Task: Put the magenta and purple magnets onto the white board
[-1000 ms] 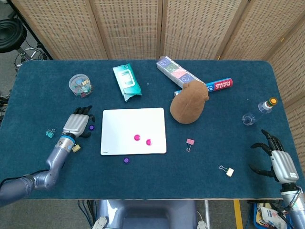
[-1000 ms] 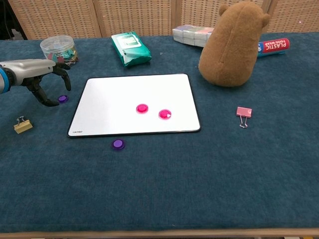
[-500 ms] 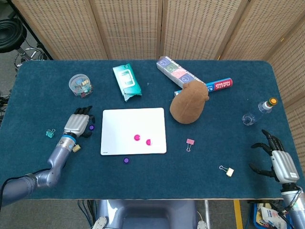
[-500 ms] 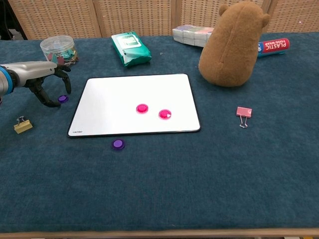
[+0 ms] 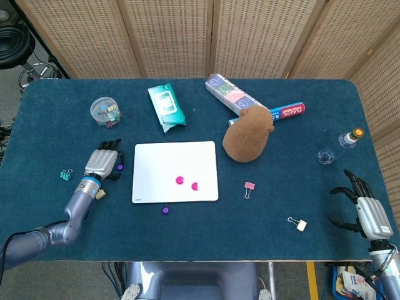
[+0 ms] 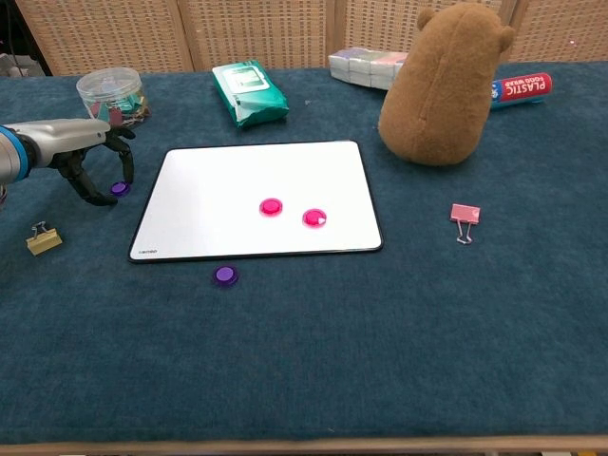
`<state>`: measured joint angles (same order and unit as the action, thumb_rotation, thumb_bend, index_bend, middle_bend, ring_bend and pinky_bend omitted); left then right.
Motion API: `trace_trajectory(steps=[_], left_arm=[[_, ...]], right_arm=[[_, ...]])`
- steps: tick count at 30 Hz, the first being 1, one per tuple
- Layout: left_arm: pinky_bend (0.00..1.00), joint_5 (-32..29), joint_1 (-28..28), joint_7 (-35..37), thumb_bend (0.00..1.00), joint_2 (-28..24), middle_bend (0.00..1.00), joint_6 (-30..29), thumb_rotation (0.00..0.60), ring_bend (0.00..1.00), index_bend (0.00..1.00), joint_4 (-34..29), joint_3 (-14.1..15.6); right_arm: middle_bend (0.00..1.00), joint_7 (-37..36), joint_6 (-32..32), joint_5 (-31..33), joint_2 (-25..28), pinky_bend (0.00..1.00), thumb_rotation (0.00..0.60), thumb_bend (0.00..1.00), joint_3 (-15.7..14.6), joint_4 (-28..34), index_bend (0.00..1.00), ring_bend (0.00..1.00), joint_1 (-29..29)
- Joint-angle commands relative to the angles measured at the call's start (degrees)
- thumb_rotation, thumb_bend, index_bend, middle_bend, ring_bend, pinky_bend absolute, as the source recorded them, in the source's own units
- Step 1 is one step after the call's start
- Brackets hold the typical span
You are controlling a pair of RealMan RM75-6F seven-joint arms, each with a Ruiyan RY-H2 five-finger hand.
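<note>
Head view: flat white rectangular board (image 5: 175,172) is the landmark; two round magenta magnets (image 5: 180,180) already lie on it.
Left hand (image 5: 102,161): just left of the board, fingers curled down around a small purple round magnet (image 5: 120,167), barely shifted over the last second.
Right hand (image 5: 367,212): far right of the board, fingers apart, holding nothing.
Chest view: fingertips arch over that purple magnet; whether they pinch it, I cannot tell.
Second purple magnet (image 6: 225,275): on the blue cloth just below the board's front edge.
Meaning: the grasp looks unfinished; both purple magnets remain to place.
</note>
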<state>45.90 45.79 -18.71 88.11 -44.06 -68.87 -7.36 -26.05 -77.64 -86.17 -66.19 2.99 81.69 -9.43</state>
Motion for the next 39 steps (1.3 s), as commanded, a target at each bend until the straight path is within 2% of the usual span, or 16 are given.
trace_trajectory(steps=[1, 7, 12, 23, 35, 39], left_arm=[[0.00, -0.08, -0.05, -0.07, 0.30, 0.10, 0.00, 0.14, 0.600, 0.00, 0.46, 0.19, -0.04], [0.00, 0.16, -0.14, -0.10, 0.31, 0.24, 0.00, 0.17, 0.600, 0.00, 0.50, 0.39, -0.15], [0.00, 0.19, -0.17, -0.49, 0.42, 0.48, 0.00, 0.38, 0.600, 0.00, 0.56, 0.93, 0.03], [0.00, 1.11, -0.52, -0.46, 0.47, 0.12, 0.00, -0.03, 0.600, 0.00, 0.59, 0.76, -0.05], [0.00, 2.17, -0.94, -0.40, 0.47, -2.19, 0.00, -0.96, 0.600, 0.00, 0.59, -2.35, -0.44], [0.00, 4.09, -1.35, 0.85, 0.47, -4.10, 0.00, -1.98, 0.600, 0.00, 0.59, -5.92, -0.95]], right_arm=[[0.00, 0.00, -0.01, -0.03, 0.00, 0.00, 0.600, 0.23, -0.01, -0.01, 0.35, 0.00, 0.00], [0.00, -0.10, -0.07, -0.10, 0.04, 0.00, 0.600, 0.23, -0.02, 0.06, 0.35, 0.00, 0.01], [0.00, -0.10, -0.12, -0.07, 0.07, 0.00, 0.600, 0.23, 0.00, 0.02, 0.35, 0.00, 0.05], [0.00, -0.13, -0.05, -0.02, 0.09, 0.00, 0.600, 0.23, 0.03, 0.04, 0.35, 0.00, 0.02], [0.00, -0.11, -0.21, -0.07, 0.19, 0.00, 0.600, 0.23, 0.03, 0.20, 0.35, 0.00, 0.09], [0.00, -0.16, -0.19, -0.03, 0.24, 0.00, 0.600, 0.23, 0.06, 0.20, 0.35, 0.00, 0.09]])
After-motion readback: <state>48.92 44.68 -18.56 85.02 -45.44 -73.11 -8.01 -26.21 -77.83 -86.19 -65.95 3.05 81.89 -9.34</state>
